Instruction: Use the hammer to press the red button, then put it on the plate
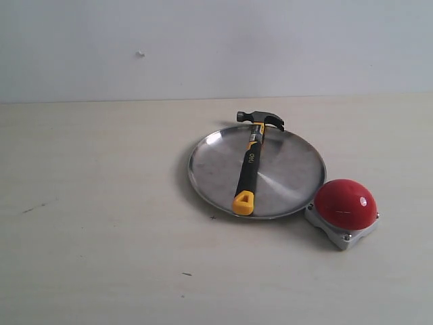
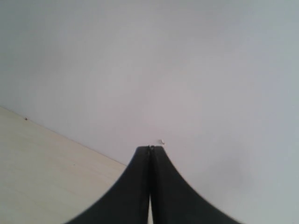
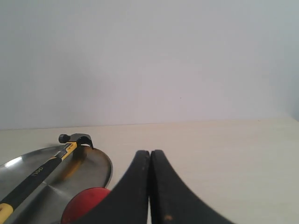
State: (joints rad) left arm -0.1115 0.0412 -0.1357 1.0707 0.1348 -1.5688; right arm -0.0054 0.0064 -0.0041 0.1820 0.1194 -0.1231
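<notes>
Hammer [image 1: 249, 166], where is it from your claw? So asks the operator.

Me: I begin at my right claw [image 3: 150, 153]. Its two fingers are pressed together and nothing is between them. My left claw [image 2: 150, 147] is closed in the same way, also with nothing in it. Before it I see only wall and a piece of the table [image 2: 46, 177]. Just ahead of the right claw, and lower, is the red button [image 3: 86, 204]. Beyond the button, toward my left claw's side, lies the plate [image 3: 106, 164]. The hammer rests on it, with the yellow end inside the near rim and the head over the far rim.

Operator: Then what is the step, and how to do it well?

Me: I cannot tell if the button was pressed. If not, I think the step is to take the hammer. I would open the fingers fully and come down from above on the middle of the black handle, fingers across it. I would close them only when both are beside the handle.

Operator: And the edges?

Me: The raised rim is the danger, because a low approach may knock the plate. The button's base sits just beside the rim, so on that side the room is narrow. Toward my left claw the table is wide and open, which is good for lifting and swinging.
</notes>
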